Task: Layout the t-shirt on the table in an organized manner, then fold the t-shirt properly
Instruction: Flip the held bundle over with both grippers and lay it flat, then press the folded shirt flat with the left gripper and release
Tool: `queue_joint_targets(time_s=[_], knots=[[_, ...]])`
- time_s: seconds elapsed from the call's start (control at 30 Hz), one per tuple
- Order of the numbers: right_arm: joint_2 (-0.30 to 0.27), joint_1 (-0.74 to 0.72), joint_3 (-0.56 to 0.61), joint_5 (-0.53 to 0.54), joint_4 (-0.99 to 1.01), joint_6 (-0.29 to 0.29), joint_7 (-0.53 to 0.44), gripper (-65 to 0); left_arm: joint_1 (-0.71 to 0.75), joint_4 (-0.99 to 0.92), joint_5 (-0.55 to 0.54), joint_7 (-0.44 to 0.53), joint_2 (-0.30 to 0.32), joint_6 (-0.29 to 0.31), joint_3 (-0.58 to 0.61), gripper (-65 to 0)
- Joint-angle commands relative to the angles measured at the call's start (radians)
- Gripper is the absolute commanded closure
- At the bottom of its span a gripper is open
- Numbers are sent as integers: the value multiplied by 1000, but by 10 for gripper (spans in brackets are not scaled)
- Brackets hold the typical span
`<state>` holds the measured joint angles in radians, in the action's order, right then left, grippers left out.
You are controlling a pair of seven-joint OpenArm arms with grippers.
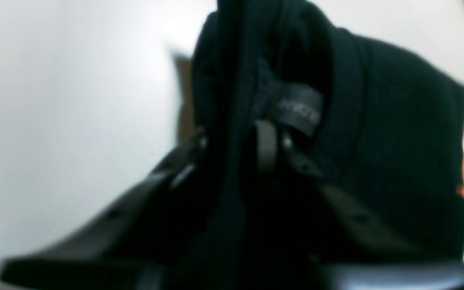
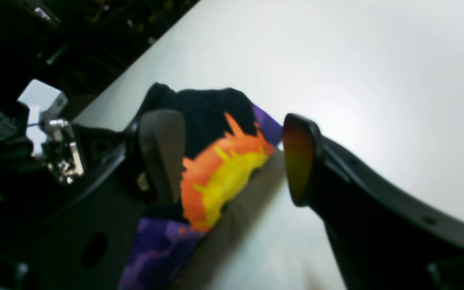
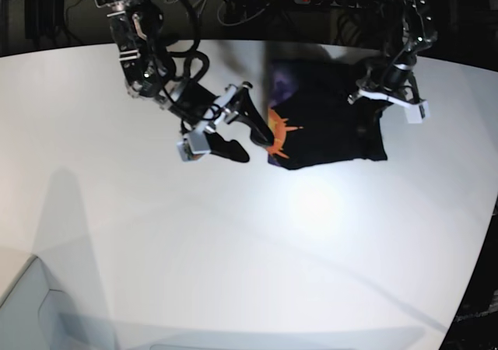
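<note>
The black t-shirt (image 3: 327,120) sits bunched at the far side of the white table (image 3: 233,241), betw. the two arms in the base view, part lifted, w/ its orange-and-purple print (image 3: 278,128) on the edge facing the right arm. A dark shadow lies on the table behind it.

Left gripper (image 1: 236,149): jaws drawn in narrow and clamped on a bunch of the shirt's black cloth. In the left wrist view the fabric fills the gap betw. the fingers and rises up past them in folds; a small dark tag (image 1: 298,106) w/ pale lettering (too blurred to read) sits just above the fingertips, touching the pinched fold. More cloth drapes to the right of the jaws, w/ a sliver of orange at its far edge. In the base view this gripper (image 3: 387,93) is at the shirt's upper right corner, cloth hanging down from it to the table.

Right gripper (image 2: 232,157): jaws wide apart, nothing pinched. In the right wrist view the printed edge of the shirt (image 2: 216,173), orange and yellow flame shape w/ purple below, lies betw. the two fingers, close against the left-hand pad (image 2: 161,155) and w/ a purple corner reaching right up to the other one. Cannot tell if the pad actually touches the cloth. Bare table shows betw. the print and the far finger lower down. In the base view this gripper (image 3: 237,128) is at the shirt's left edge, just beside the print, well above the table.
</note>
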<state>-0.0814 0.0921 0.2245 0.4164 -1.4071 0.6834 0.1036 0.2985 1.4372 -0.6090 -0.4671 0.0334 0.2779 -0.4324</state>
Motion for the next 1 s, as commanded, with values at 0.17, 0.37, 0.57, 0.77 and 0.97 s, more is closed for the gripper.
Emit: queue_joint_targets(time_s=[0.17, 0.37, 0.57, 0.77, 0.97], knots=[[-10, 31, -150, 19, -21, 15, -28, -392, -166, -135, 65, -230, 152, -39, 197, 0], [-13, 102, -323, 20, -71, 15, -28, -392, -384, -178, 65, -233, 296, -38, 493, 0], [-10, 163, -466, 20, -105, 15, -28, -392, -654, -198, 84, -233, 368, -38, 869, 0], [-5, 217, -551, 22, -120, 15, -28, -392, -836, -198, 331, -232, 297, -33, 1260, 0], [-2, 257, -590, 22, -120, 15, -28, -392, -842, -244, 593, -172, 161, 163, 1308, 0]])
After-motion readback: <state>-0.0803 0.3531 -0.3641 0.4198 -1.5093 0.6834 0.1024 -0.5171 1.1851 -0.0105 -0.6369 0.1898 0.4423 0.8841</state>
